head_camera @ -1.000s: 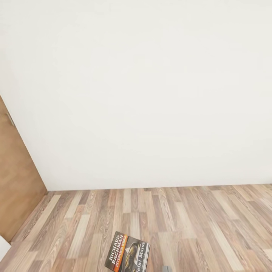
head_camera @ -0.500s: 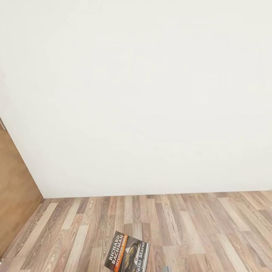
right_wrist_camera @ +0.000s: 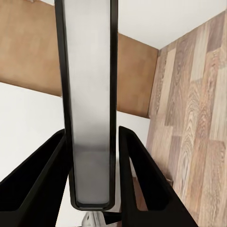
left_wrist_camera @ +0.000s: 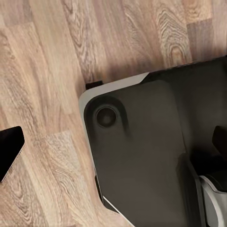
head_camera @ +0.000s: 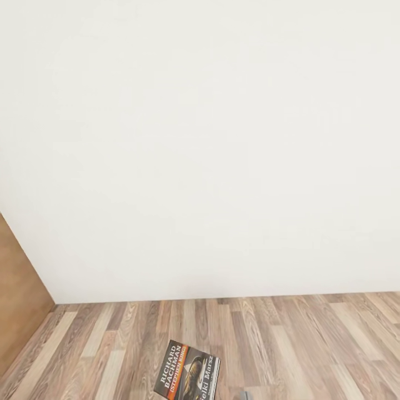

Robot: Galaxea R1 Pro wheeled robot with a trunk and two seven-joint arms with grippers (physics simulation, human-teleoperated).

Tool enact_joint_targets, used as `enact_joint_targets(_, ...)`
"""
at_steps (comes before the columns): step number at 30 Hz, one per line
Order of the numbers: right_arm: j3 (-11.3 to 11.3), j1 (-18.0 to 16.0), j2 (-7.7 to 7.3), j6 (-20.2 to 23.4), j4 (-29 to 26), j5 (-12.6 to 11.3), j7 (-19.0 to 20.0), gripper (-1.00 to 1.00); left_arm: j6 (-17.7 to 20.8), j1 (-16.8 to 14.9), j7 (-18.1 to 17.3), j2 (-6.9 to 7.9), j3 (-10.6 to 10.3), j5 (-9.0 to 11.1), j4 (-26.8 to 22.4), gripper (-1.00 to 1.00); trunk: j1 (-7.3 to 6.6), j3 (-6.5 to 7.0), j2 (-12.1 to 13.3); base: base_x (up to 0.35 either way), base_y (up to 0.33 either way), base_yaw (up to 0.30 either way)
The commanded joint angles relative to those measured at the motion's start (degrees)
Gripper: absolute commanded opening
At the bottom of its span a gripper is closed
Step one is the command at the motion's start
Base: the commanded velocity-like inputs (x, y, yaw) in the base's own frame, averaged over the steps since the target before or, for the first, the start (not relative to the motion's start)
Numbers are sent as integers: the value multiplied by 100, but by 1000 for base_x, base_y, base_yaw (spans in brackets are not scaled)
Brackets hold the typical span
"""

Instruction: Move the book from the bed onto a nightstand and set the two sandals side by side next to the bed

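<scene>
Head view: white wall (head_camera: pixel 211 139) takes up most of the frame, wood floor (head_camera: pixel 311 344) along the bottom, a brown door (head_camera: pixel 16 300) at lower left. The book (head_camera: pixel 188 371) sits at the bottom centre, cover up, raised off the floor — carried, I judge, on the way to a nightstand. Bed, nightstand and sandals are out of frame.

Right wrist view: the book (right_wrist_camera: pixel 90 104) stands edge-on through the centre, page edges toward the camera. The right gripper (right_wrist_camera: pixel 91 161) is clamped on it, one black finger (right_wrist_camera: pixel 45 175) pressed to each cover, parted just enough to take the book.

Left wrist view: the robot's dark base (left_wrist_camera: pixel 142 156) over floor planks. Left gripper state: cannot tell.
</scene>
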Motion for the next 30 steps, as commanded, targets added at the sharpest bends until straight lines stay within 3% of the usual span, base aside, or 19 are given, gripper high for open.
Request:
enact_joint_targets(1, -19, -5, 3, 48, -1, -29, 21, -100, -15, -5, -26, 1, -40, 61, 3, 100, 7, -12, -12, 338, 2, 0)
enact_joint_targets(23, -19, -5, 9, 44, -8, -29, 22, -100, -15, -5, -26, -2, -40, 61, 3, 100, 7, -12, -12, 337, 0, 0)
enact_joint_targets(30, -19, -5, 9, 47, -8, -31, 23, -100, -19, -5, -26, -1, -40, 61, -4, 100, 7, -12, -12, 233, 0, -115)
